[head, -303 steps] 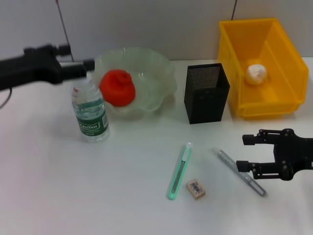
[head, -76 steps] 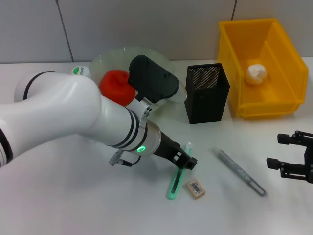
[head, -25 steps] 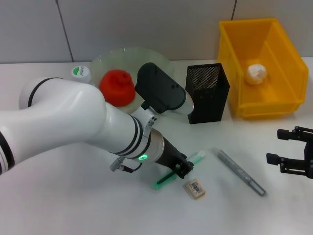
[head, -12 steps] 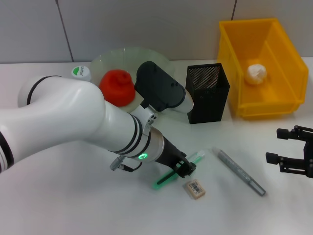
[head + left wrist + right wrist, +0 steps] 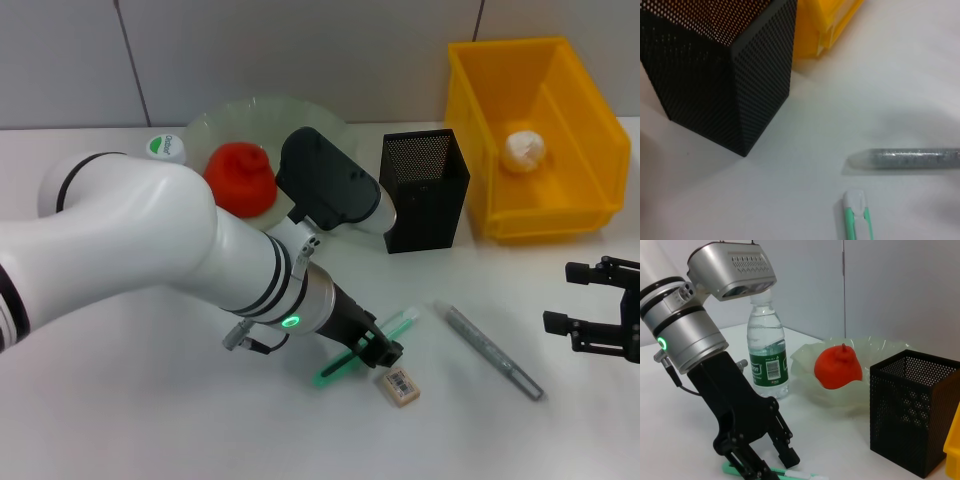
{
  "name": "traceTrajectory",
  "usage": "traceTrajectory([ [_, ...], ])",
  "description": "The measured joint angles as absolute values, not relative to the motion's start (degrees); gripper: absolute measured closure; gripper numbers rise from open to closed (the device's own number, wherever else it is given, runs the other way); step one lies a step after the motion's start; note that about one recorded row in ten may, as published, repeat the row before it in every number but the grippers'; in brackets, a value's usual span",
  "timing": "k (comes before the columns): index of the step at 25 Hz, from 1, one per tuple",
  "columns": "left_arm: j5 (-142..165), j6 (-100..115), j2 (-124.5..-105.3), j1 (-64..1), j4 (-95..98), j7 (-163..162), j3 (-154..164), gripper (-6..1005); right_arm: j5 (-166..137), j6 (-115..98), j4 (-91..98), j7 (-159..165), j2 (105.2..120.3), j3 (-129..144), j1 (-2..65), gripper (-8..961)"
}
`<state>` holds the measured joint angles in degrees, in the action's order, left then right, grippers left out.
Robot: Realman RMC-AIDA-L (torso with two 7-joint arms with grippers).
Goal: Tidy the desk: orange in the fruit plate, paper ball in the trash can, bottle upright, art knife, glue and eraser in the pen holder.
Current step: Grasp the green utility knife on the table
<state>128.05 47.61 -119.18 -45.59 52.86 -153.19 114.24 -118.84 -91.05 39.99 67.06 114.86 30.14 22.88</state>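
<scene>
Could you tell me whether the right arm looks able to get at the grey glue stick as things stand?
Probably yes: the glue stick lies on bare desk beside the open right gripper, with nothing between them.

The left arm is stretched from the left edge of the head view down toward the lower middle, its white links ending in a silver wrist with a green light. The left gripper [image 5: 378,352] is lowered to the desk [image 5: 130,420], its black fingers [image 5: 782,452] partly open around the art knife [image 5: 365,345]. The right gripper [image 5: 572,298] is held at the lower right edge of the frame, fingers spread apart.
</scene>
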Motion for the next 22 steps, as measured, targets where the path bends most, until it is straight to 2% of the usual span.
traceTrajectory([
  [12, 131.52, 55.26, -119.08, -46.16, 56.81, -153.78, 111.08, 518, -119.05, -91.16, 39.99, 67.14, 114.83, 30.00, 22.85, 234],
  [22, 135.87, 62.38, -119.22, -49.22, 57.08, -155.03, 109.63, 520, -119.09, -91.37, 39.99, 67.15, 114.78, 30.24, 22.85, 235],
])
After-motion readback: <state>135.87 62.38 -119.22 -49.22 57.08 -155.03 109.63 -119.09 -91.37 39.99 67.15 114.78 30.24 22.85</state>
